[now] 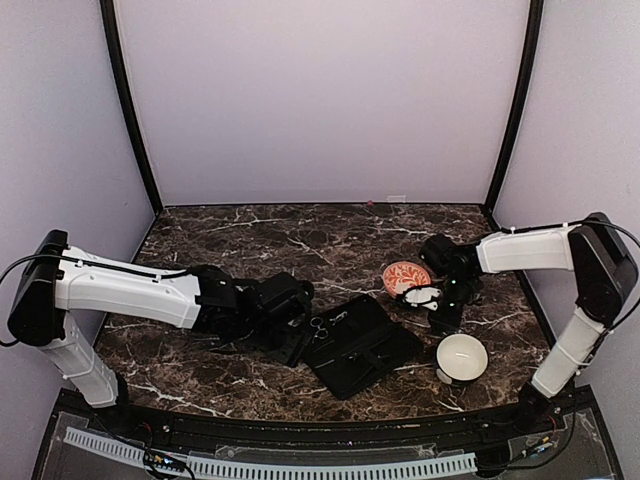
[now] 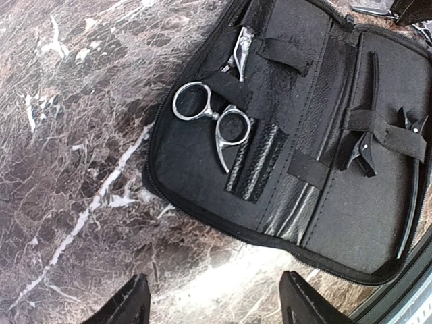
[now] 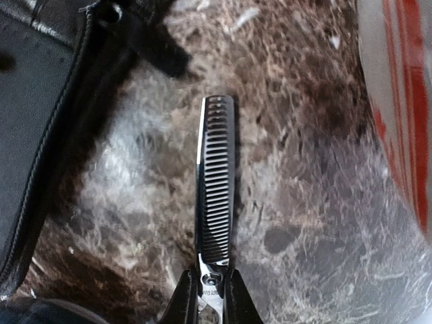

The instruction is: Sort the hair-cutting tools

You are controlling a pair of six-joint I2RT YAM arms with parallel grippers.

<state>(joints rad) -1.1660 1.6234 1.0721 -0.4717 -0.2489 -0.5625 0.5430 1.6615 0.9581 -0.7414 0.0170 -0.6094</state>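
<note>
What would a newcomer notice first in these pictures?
First, the open black case in the middle of the marble table, with silver scissors strapped in at its left end. Next, the toothed shears pinched in the right gripper, between the case and the orange bowl. The left gripper stands open by the case.

No lettering is legible, even on the thinning scissors (image 3: pixel 214 196)

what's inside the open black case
In the black case: silver scissors tucked under a strap, and a dark clip under another band. The scissor blades are mostly hidden by straps.
</note>
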